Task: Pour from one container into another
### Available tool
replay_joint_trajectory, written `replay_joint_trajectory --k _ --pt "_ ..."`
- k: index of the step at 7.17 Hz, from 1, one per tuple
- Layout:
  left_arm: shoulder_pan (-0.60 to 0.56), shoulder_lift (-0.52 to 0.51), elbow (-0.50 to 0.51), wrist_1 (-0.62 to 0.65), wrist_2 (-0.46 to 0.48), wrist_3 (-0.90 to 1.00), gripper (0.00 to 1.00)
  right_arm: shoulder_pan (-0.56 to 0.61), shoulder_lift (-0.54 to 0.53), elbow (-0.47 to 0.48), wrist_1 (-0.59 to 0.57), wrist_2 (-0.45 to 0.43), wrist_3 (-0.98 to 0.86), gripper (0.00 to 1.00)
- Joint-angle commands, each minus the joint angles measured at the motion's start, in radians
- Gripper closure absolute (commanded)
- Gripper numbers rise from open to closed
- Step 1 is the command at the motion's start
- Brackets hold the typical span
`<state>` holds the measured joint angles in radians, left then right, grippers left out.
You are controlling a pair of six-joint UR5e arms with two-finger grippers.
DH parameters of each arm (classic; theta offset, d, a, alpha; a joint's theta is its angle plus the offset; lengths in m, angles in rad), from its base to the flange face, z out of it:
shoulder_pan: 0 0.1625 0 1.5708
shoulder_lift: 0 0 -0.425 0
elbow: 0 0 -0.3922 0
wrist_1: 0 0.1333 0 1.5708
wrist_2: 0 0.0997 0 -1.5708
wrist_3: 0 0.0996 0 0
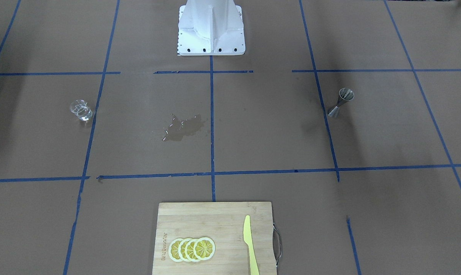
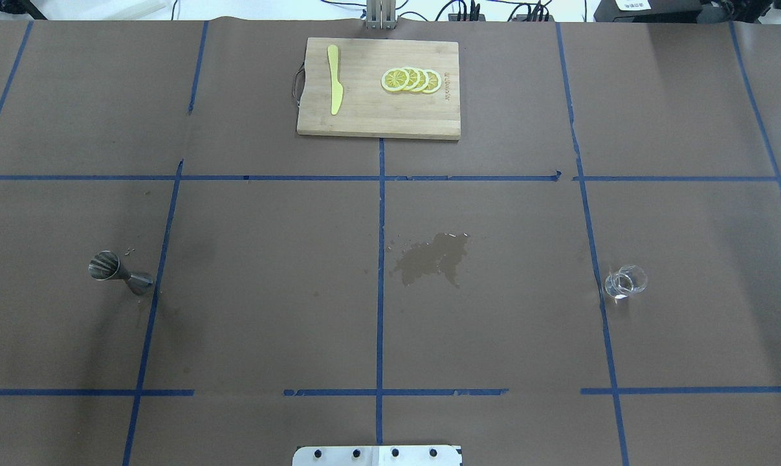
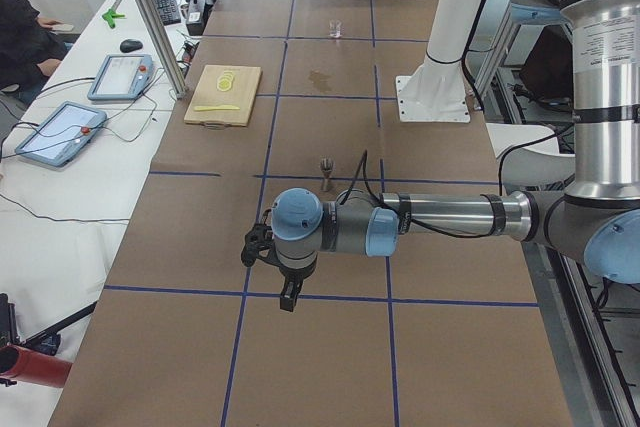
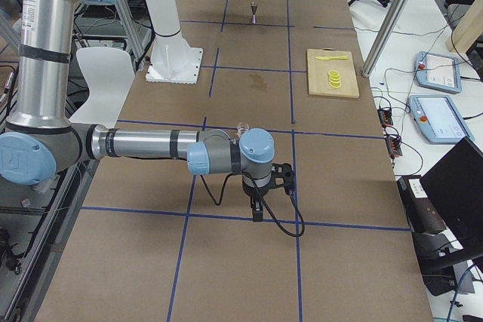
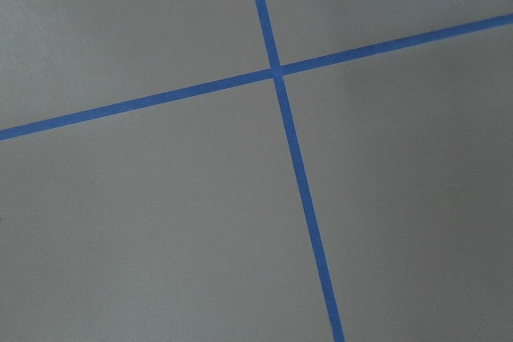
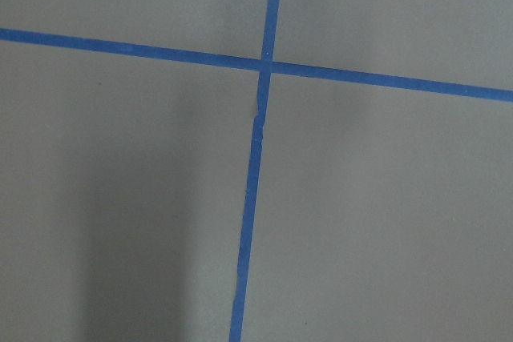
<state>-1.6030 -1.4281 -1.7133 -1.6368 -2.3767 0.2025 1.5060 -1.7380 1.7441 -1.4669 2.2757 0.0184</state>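
Left gripper (image 3: 289, 299) and right gripper (image 4: 257, 213) hover over tape crossings, their openings impossible to tell from here — beaker (image 2: 625, 283) mid-right overhead, jigger (image 2: 120, 274) mid-left.

The left arm (image 3: 450, 215) and the right arm (image 4: 143, 143) are built alike: polished silver tubes joined by grey rounded housings with light-blue end caps (image 3: 297, 215). Black bands ring the tubes, and one tube carries a small printed label (image 3: 608, 39). A black cable (image 4: 283, 222) loops from each wrist. The left end effector (image 3: 288, 297) and right end effector (image 4: 257, 213) are black. The white pedestal (image 1: 211, 23) has a flange (image 1: 211, 49) dotted with black screws.
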Motion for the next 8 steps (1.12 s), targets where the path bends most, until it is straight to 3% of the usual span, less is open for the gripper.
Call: replay_joint_trajectory --k 1,3,6,8 --pt "0.002 0.0 0.003 0.0 0.005 0.0 0.0 0.0 0.0 0.008 0.003 0.046 -0.003 0.0" --pt "0.002 -0.002 -0.002 0.0 0.002 0.0 0.0 -0.001 -0.005 0.017 0.003 0.053 -0.002 0.0" --pt "0.003 0.0 -0.002 -0.015 -0.007 0.011 0.0 -0.001 -0.006 0.021 0.016 0.139 0.012 0.0" --pt "0.005 0.001 0.014 -0.226 -0.001 0.003 0.0 -0.001 0.034 0.07 0.019 0.13 0.021 0.0"
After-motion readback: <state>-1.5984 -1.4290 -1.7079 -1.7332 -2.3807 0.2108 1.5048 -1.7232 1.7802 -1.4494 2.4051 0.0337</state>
